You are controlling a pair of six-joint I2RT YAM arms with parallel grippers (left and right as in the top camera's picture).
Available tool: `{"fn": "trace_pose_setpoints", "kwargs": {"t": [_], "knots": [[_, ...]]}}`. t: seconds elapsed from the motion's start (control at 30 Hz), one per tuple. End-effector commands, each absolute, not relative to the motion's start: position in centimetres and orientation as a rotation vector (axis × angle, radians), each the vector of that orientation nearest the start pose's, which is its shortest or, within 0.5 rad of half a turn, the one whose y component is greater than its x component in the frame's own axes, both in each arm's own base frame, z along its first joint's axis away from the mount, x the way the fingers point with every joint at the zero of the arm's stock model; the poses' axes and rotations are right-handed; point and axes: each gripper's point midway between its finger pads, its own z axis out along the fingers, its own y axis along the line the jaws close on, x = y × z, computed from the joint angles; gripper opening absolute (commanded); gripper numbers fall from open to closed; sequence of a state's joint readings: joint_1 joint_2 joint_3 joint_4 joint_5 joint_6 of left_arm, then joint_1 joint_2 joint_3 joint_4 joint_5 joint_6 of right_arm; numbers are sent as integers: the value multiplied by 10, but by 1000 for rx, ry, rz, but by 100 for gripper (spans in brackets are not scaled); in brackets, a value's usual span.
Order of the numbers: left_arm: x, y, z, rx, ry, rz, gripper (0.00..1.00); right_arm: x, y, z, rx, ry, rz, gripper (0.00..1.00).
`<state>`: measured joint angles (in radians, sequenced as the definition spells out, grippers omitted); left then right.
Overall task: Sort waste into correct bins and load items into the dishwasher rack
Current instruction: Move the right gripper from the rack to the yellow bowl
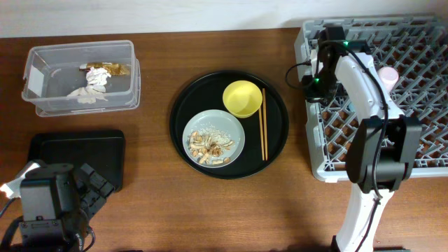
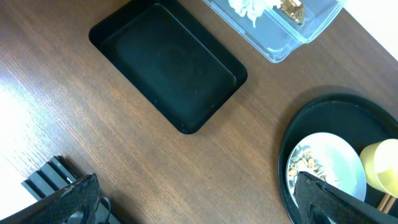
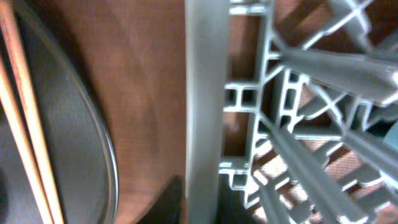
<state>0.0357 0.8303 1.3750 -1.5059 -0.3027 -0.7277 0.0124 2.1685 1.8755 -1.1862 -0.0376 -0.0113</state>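
Observation:
The clear box (image 1: 42, 77) at the back left holds crumpled white paper (image 1: 87, 92) and a gold wrapper (image 1: 112, 69). The shallow black tray (image 1: 77, 150) lies empty in front of it. The grey-green plate (image 1: 231, 126) carries food scraps (image 1: 208, 145) beside the yellow bowl (image 1: 242, 98). A pink cup (image 1: 387, 74) stands in the dishwasher rack (image 1: 420, 42). A blue cup is mostly hidden by my right arm. My left gripper (image 2: 199, 205) is open and empty over bare table. My right gripper (image 3: 202, 205) sits low with a finger on each side of the rack's left wall (image 3: 205, 74).
Plate and bowl sit on a large round black tray (image 1: 183, 105) with wooden chopsticks (image 1: 263, 123) along its right side. The left wrist view shows the black tray (image 2: 168, 68), clear box (image 2: 273, 43) and plate (image 2: 339, 155). My left arm (image 1: 45, 199) is at the front left corner.

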Motion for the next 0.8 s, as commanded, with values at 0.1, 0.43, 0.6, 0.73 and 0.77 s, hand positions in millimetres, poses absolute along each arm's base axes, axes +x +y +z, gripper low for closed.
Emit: {"fn": "trace_pose_setpoints", "kwargs": {"t": [0.1,0.43,0.6,0.73,0.77], "knots": [[155,57,292,-1046,2236,85,99,460,21,151,11,2926,70,45],[155,57,292,-1046,2236,85,99,464,99,284,-201,2634,321,64],[155,57,292,-1046,2236,85,99,477,173,253,-263,2632,337,66],[155,57,292,-1046,2236,85,99,489,216,206,-264,2659,228,66],[155,57,292,-1046,2236,85,99,491,225,188,-248,2675,187,66]]}}
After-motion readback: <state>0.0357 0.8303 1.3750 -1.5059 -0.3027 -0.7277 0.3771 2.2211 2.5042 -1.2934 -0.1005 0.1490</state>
